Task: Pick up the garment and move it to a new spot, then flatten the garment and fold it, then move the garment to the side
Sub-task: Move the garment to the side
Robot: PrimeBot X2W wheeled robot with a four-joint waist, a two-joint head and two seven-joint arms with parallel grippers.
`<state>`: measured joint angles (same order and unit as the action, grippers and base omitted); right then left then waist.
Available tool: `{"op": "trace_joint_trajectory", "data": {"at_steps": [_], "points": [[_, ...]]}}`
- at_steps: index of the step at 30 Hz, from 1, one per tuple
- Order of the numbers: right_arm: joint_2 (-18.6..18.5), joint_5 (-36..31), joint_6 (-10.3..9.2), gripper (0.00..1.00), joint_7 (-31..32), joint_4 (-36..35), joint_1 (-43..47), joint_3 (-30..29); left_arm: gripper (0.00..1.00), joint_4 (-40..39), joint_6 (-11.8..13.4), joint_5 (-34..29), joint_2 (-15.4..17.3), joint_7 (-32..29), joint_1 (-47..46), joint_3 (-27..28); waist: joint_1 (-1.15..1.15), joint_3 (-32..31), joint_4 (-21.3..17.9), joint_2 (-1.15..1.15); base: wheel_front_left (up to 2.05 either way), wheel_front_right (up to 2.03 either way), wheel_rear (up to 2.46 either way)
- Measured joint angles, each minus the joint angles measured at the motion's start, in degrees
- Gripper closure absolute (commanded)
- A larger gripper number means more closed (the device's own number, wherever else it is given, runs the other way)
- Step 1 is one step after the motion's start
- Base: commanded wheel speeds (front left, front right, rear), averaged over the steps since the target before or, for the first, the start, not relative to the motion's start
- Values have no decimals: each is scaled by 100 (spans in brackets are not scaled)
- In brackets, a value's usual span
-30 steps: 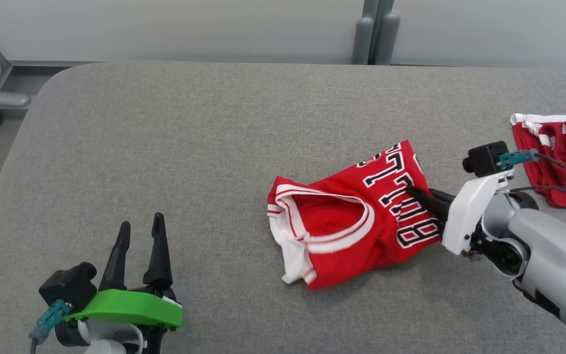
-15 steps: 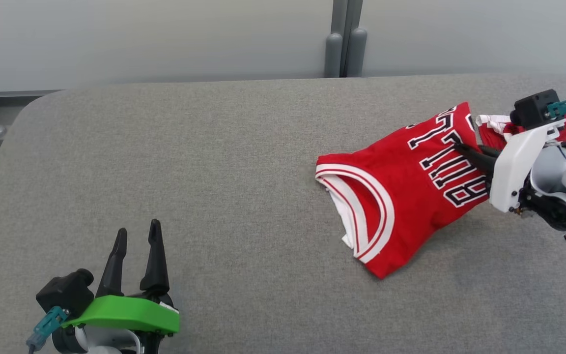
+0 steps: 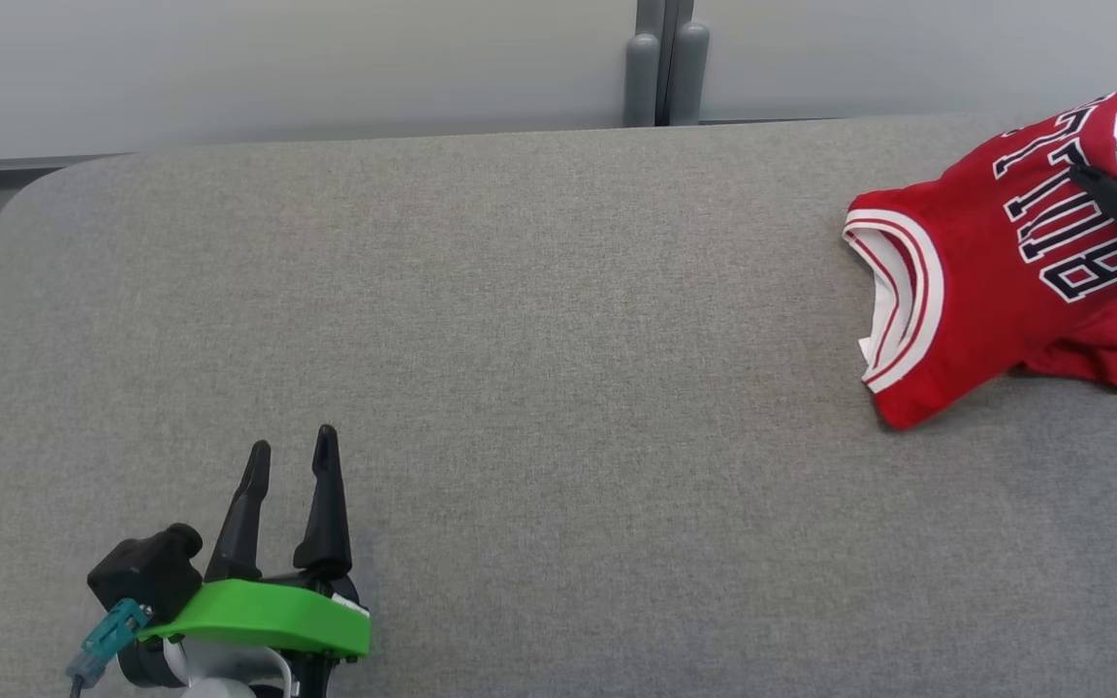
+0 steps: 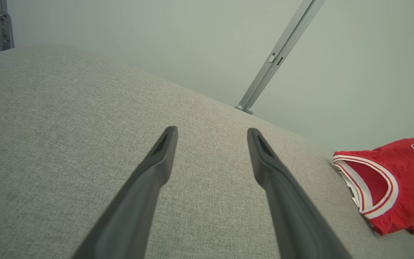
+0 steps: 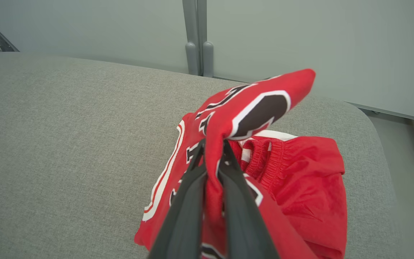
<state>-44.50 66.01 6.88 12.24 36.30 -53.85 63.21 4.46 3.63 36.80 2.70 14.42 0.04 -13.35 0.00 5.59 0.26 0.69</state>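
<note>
Garment [image 3: 985, 281], a red jersey, at far right of the desk [image 3: 520, 339], over red shorts [image 5: 307, 180]; right hand [image 5: 213, 145] pinched tight on it; left hand [image 3: 292, 441] spread, empty; lower flat before release.

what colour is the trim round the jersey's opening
The trim is white with thin red stripes, clearest in the head view.

Red jersey [image 3: 966, 281], black-white lettering, white-trimmed neck; bunched, lettered end raised, neck end on grey table [image 3: 520, 339], far right
</note>
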Motion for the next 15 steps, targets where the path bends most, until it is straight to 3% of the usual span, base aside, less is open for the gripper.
{"op": "trace_joint_trajectory", "data": {"at_steps": [10, 15], "points": [[-421, -420, 0, 100, 299, 154, -447, 140, 0, -141, 0, -179, 36, -25, -44, -3, 0, 297, 169, 0, 0, 0, 0], [-458, -566, -46, 100, 287, 224, -659, 75, 0, -259, 49, -227, 112, -34, -157, 5, 0, 476, 236, 0, 0, 0, 0]]}}
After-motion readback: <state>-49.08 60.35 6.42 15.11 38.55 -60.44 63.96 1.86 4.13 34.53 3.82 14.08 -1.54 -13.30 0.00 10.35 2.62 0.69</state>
